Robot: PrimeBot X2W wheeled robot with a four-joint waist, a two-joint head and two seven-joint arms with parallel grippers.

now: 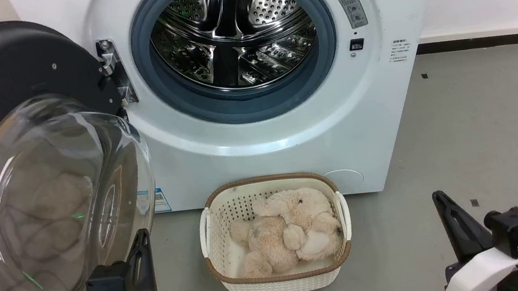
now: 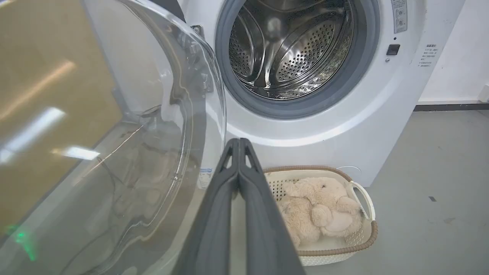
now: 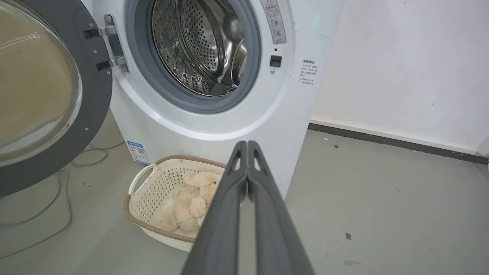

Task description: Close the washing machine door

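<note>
The washing machine [image 1: 299, 150] is white, with a grey gasket around its bare steel drum [image 1: 230, 33]. Its door [image 1: 11, 97] stands swung wide open to the left on a metal hinge [image 1: 114, 72], the clear glass bowl [image 1: 49, 206] bulging toward me. My left gripper [image 1: 141, 236] is shut and empty, right beside the bowl's lower right rim; whether it touches is unclear. From the left wrist the shut gripper [image 2: 238, 141] points past the bowl [image 2: 153, 133] at the machine. My right gripper [image 1: 438, 195] is shut and empty, well above the floor to the right of the machine [image 3: 229, 126].
A white laundry basket [image 1: 280, 281] holding a beige plush toy [image 1: 289, 233] sits on the grey floor in front of the machine, between my arms. Cables [image 3: 46, 229] lie on the floor under the door. A white wall [image 3: 401, 68] rises to the right.
</note>
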